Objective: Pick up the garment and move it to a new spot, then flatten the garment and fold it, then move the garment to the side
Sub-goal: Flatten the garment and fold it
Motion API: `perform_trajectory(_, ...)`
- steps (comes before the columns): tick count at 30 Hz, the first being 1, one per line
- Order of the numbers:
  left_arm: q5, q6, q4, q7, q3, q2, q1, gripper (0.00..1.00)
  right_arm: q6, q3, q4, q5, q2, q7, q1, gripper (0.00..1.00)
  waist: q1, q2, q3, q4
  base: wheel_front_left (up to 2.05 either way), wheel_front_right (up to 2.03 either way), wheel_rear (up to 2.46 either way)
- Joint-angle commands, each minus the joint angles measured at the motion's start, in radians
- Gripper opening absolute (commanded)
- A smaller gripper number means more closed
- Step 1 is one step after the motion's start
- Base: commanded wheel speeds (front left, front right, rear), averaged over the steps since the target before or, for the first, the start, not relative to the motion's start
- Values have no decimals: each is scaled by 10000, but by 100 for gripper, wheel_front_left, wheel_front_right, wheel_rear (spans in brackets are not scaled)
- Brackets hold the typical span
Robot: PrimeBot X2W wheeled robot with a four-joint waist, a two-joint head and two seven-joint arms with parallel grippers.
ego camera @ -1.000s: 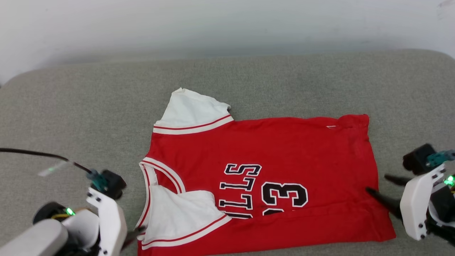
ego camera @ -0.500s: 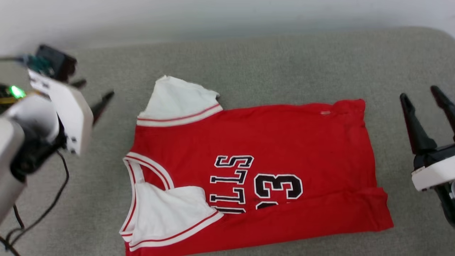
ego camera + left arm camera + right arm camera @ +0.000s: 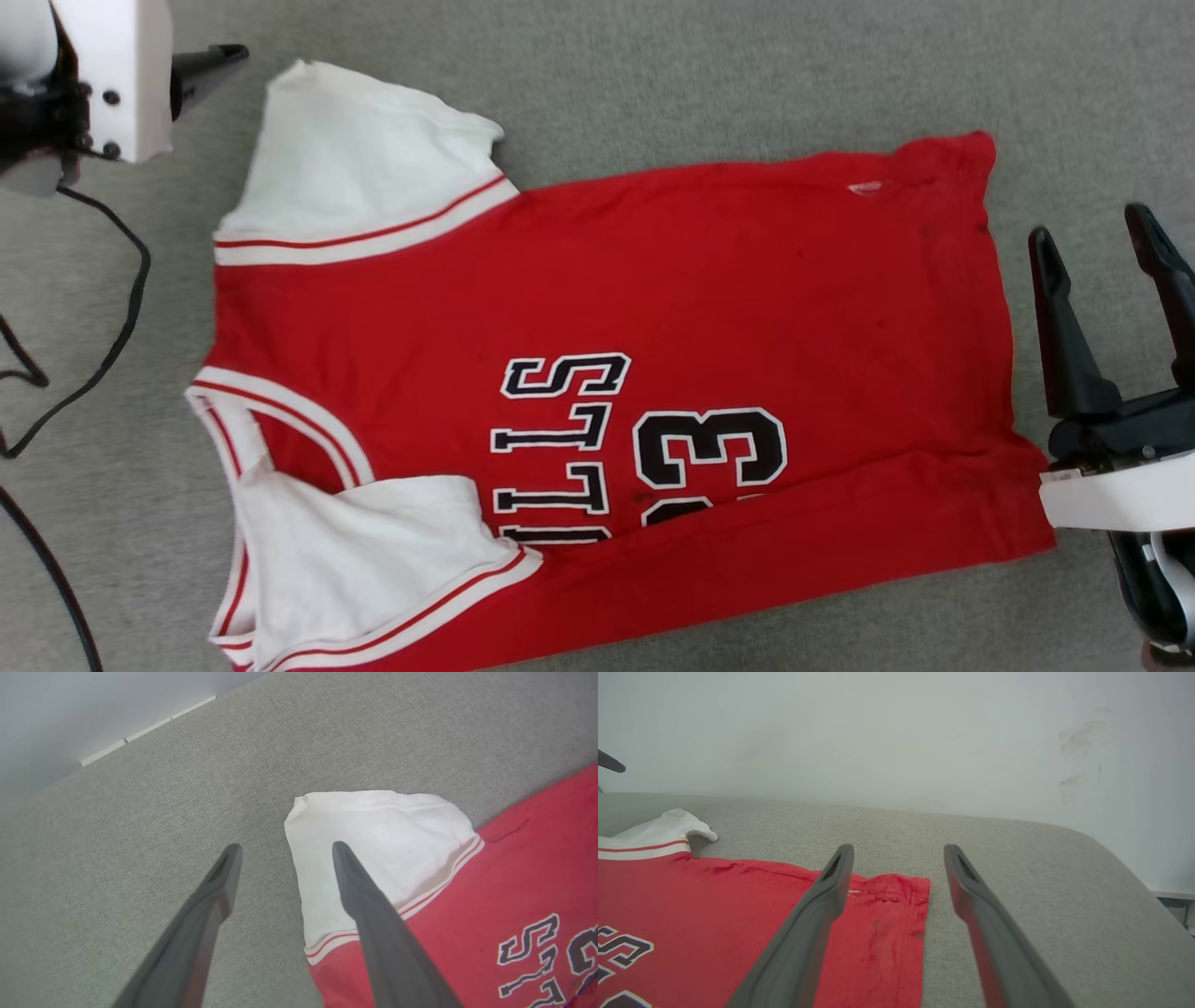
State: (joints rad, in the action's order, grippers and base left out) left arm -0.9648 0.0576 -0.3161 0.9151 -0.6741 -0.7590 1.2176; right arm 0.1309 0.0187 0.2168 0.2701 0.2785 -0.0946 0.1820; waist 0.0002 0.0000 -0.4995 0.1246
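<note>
Two empty, spread grippers: left gripper [image 3: 286,845] over sleeve [image 3: 373,830], right gripper [image 3: 1090,227] at right edge beside hem [image 3: 999,308]; shallow pinches could bunch the shirt [image 3: 653,280].

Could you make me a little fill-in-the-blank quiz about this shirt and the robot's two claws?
The garment is mostly ____, lying on a grey surface. The left gripper and right gripper both have their jaws ____. The left gripper hovers at the edge of a white ____.
Missing words: red; open; sleeve.
</note>
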Motion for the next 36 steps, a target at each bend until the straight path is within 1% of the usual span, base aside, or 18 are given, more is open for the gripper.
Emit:
perform_trajectory(1,-51,9,-41,95,-53,72,72,100,-3,24,61,-45,-41,14,178,100,-2,0,-548,339,0,0,0)
perform_trajectory(2,-132,17,-159,348,-88,144,229,100,-3,44,94,-79,-5,48,242,100,-2,0,-684,377,0,0,0)
perform_trajectory(3,105,7,-380,829,-299,110,609,100,-3,110,150,-75,38,74,408,100,-2,0,-936,460,0,0,0)
perform_trajectory(6,187,-32,-631,1114,-432,218,848,100,-3,161,165,-104,87,84,560,100,-2,0,-1144,534,0,0,0)
perform_trajectory(9,266,10,-1034,1228,-605,449,969,100,-3,265,74,-164,156,63,738,100,-2,0,-1327,599,0,0,0)
perform_trajectory(13,404,196,-1606,1394,-949,630,929,100,-3,375,-120,-193,186,-11,835,100,-2,0,-1389,629,0,0,0)
perform_trajectory(16,461,367,-1880,1499,-1221,639,779,100,-3,351,-225,-182,209,-51,874,100,-2,0,-1338,620,0,0,0)
perform_trajectory(17,416,391,-1954,1472,-1249,641,722,52,-3,328,-263,-188,236,-61,879,100,-2,0,-1291,613,0,0,0)
perform_trajectory(18,388,446,-2000,1406,-1260,656,695,0,-3,303,-282,-207,271,-70,909,100,-2,0,-1233,594,0,0,0)
perform_trajectory(23,397,611,-1972,888,-1316,717,765,0,-3,131,-117,-324,715,187,1510,100,-2,0,-769,424,0,0,0)
perform_trajectory(26,350,656,-1798,525,-1387,791,768,0,-3,389,-125,-252,1457,934,2151,100,-2,0,-441,257,0,0,0)
perform_trajectory(28,327,694,-1657,270,-1463,870,725,0,-3,808,-228,40,2158,1834,2685,100,-2,0,-229,113,0,0,0)
perform_trajectory(31,343,709,-1348,-2,-1666,928,677,0,-3,1675,-527,834,3349,3630,3591,100,-2,0,15,-109,0,0,0)
perform_trajectory(33,318,714,-1115,-152,-1813,968,680,0,-3,2375,-797,1586,4173,4937,4210,100,-2,0,119,-268,0,0,0)
perform_trajectory(36,278,714,-686,-336,-2081,967,726,0,-3,3514,-1169,2790,5156,6876,5211,100,-2,0,177,-484,0,0,0)
